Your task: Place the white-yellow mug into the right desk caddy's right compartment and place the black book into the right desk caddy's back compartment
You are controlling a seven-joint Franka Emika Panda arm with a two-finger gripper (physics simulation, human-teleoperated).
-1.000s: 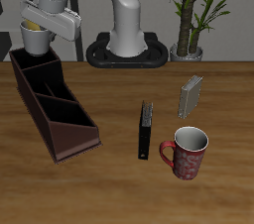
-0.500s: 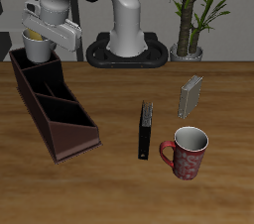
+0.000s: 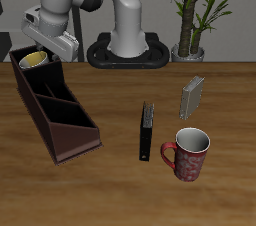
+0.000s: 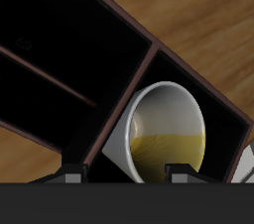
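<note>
The white-yellow mug (image 3: 32, 60) is sitting tilted inside the right compartment (image 4: 189, 109) of the right desk caddy (image 3: 70, 130). The claw (image 3: 47, 42) is hovering above; whether it is gripping cannot be told. Risk: the mug is leaning on the wall and could tip during retraction. The black book (image 3: 147, 130) is standing upright on the counter (image 3: 120, 185), at 4 o'clock from the caddy.

The exterior render is brightly lit, the wrist render is dim. No clear shadows are cast on the table (image 3: 120, 185). The right desk caddy (image 3: 52, 110) interior is rendered near-black. No blur, glare or edge distortion is seen.
</note>
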